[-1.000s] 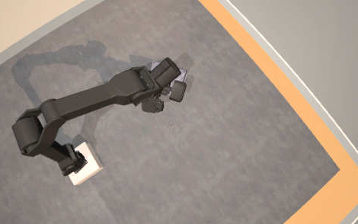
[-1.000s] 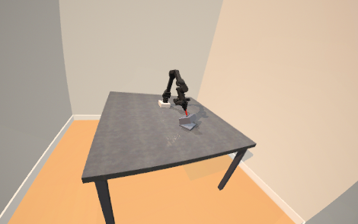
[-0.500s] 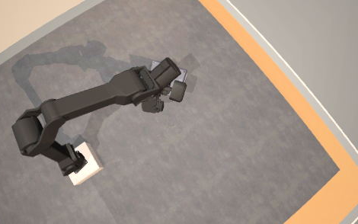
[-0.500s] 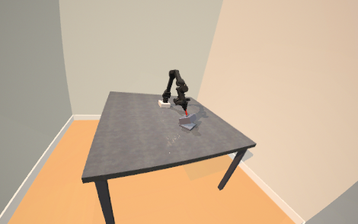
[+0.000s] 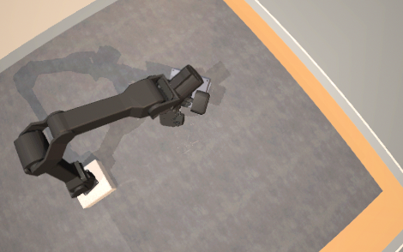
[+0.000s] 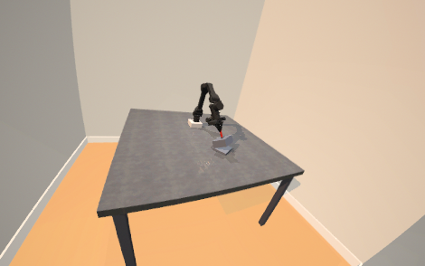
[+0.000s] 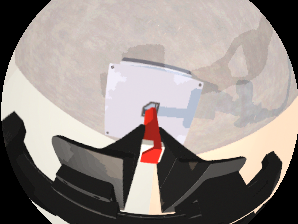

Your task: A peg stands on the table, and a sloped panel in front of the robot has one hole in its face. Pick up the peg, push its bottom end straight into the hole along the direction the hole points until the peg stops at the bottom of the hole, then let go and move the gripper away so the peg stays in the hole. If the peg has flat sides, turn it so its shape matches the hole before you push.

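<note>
The red peg is held between the fingers of my gripper, which is shut on it. The peg has flat sides. Its far end reaches the lower edge of the hole in the pale sloped panel. Part of the angular hole shows past the peg's end. Whether the end is inside the hole or just over it, I cannot tell. In the top view the arm hides the peg, the fingers and most of the panel.
The panel stands on the dark table. The arm's white base block is at the table's back in the exterior view. Shadows of the arm fall on the table and across the panel's face.
</note>
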Controlling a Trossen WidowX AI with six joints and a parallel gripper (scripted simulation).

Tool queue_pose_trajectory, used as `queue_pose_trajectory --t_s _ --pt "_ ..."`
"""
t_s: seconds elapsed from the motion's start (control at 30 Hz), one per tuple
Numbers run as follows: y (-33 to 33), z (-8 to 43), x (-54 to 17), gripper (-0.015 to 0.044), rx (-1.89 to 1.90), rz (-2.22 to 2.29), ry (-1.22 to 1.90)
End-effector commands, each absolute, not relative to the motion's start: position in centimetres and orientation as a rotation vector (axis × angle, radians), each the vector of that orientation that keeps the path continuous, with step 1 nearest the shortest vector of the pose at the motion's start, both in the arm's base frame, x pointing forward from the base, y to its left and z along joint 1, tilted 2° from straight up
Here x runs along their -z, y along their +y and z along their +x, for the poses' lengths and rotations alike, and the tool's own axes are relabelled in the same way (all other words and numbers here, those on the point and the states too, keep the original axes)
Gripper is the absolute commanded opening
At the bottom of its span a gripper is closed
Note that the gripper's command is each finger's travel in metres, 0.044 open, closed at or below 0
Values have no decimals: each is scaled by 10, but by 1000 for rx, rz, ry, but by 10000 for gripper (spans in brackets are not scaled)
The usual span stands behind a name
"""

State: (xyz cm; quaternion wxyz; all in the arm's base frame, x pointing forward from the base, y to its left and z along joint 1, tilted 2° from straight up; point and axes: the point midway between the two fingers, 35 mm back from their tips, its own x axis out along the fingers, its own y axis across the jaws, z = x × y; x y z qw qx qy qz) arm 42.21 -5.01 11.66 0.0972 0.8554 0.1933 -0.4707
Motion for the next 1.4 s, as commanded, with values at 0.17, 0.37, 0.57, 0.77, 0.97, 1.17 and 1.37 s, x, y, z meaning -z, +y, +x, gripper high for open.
queue_pose_trajectory --t_s 0.17,0.37,0.57,0.77,0.97,1.17,1.37 --pt "-49 425 -111 0 1395 2534 569" --pt "-49 426 -108 0 1395 2534 569" --pt "-48 428 -106 0 1395 2535 569" --pt "-48 430 -103 0 1395 2535 569" --pt "-47 432 -100 0 1395 2535 569" --pt "-46 433 -97 0 1395 2535 569" --pt "-45 435 -94 0 1394 2535 569"
